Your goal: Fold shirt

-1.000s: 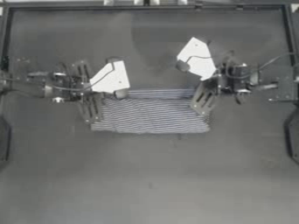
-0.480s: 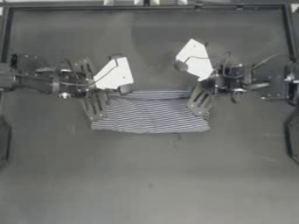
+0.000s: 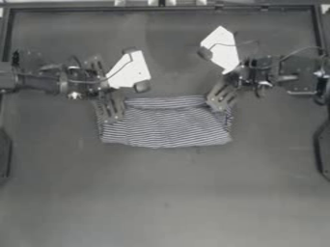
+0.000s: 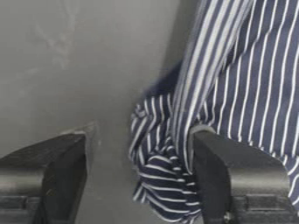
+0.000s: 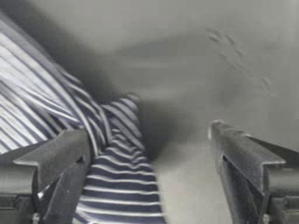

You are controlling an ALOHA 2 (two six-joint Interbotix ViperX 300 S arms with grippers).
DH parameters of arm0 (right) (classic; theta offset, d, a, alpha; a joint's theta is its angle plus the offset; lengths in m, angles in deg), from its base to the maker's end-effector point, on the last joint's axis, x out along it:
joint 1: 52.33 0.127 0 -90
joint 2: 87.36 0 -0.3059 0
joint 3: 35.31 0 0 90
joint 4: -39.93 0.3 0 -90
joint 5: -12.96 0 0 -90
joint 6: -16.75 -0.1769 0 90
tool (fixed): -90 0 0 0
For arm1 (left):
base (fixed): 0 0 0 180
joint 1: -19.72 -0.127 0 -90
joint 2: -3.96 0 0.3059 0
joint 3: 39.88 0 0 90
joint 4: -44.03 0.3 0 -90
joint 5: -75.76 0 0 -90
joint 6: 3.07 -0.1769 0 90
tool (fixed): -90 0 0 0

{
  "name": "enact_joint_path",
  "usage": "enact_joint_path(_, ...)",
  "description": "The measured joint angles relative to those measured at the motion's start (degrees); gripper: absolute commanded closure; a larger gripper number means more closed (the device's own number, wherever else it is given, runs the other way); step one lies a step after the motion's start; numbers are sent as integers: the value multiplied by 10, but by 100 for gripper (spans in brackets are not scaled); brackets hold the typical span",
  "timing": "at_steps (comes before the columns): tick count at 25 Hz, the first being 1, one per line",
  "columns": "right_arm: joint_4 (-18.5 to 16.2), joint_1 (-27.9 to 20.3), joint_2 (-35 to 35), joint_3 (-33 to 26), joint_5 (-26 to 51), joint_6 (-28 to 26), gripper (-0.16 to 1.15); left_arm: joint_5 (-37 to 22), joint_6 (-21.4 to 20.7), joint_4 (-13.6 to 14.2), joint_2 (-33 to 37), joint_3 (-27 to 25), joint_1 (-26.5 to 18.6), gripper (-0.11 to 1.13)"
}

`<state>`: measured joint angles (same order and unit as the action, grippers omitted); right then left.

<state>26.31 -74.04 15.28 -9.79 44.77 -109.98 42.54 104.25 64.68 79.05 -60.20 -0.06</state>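
Soft striped cloth shirt (image 3: 166, 125), creased at its edges, matt dark table (image 3: 168, 193), faintly scuffed, matt dark gripper fingers (image 4: 231, 175)

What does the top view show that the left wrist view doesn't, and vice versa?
Top view only: the whole folded shirt as a rectangle, with the left end effector and the right end effector at its two far corners. Left wrist view only: bunched striped fabric between the left end effector's open jaws, one jaw touching it. Both: the striped shirt on the dark table.
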Motion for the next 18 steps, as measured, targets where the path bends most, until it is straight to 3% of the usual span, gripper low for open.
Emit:
enact_joint_path(7,5,-6,-50,-9,13,-1,-3,0,-15,4,44,13,-12,12)
enact_joint_path(12,33,-14,-84,-8,19,0,-3,1,-25,4,82,13,-19,12)
enact_joint_path(18,103,-12,-110,-6,32,-3,-3,27,-25,3,127,10,-15,13)
